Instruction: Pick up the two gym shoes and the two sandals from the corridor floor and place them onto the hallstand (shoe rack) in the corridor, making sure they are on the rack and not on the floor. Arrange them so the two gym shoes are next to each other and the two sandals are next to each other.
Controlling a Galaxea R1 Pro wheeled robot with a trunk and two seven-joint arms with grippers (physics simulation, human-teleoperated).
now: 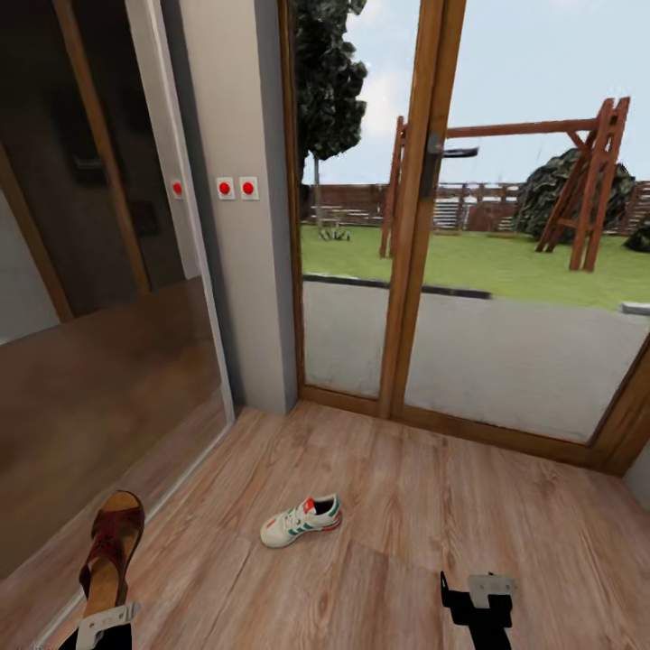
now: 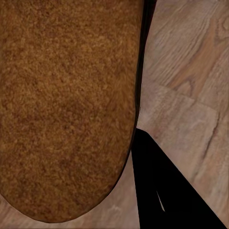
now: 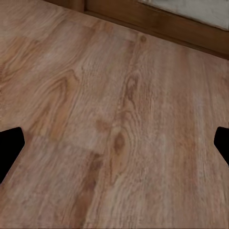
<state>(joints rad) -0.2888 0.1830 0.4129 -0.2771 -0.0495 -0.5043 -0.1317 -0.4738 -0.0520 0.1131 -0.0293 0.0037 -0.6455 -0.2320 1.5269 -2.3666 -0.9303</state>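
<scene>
One cream-white gym shoe [image 1: 301, 521] with green stripes lies on its sole on the corridor floor [image 1: 433, 506], a little ahead of me between the two arms. At the lower left, a dark brown sandal [image 1: 111, 551] is held up off the floor, toe pointing away, with my left gripper [image 1: 104, 623] shut on its heel end. In the left wrist view its tan underside [image 2: 67, 109] is very close, beside one black finger [image 2: 162, 191]. My right gripper [image 1: 478, 591] hangs open over bare planks [image 3: 114, 148], right of the gym shoe. The hallstand is out of view.
A glazed wooden door [image 1: 424, 226] to a garden closes the corridor ahead. A grey wall pier [image 1: 239, 226] with red switches stands left of it, and a large mirrored panel [image 1: 90, 316] runs along the left side.
</scene>
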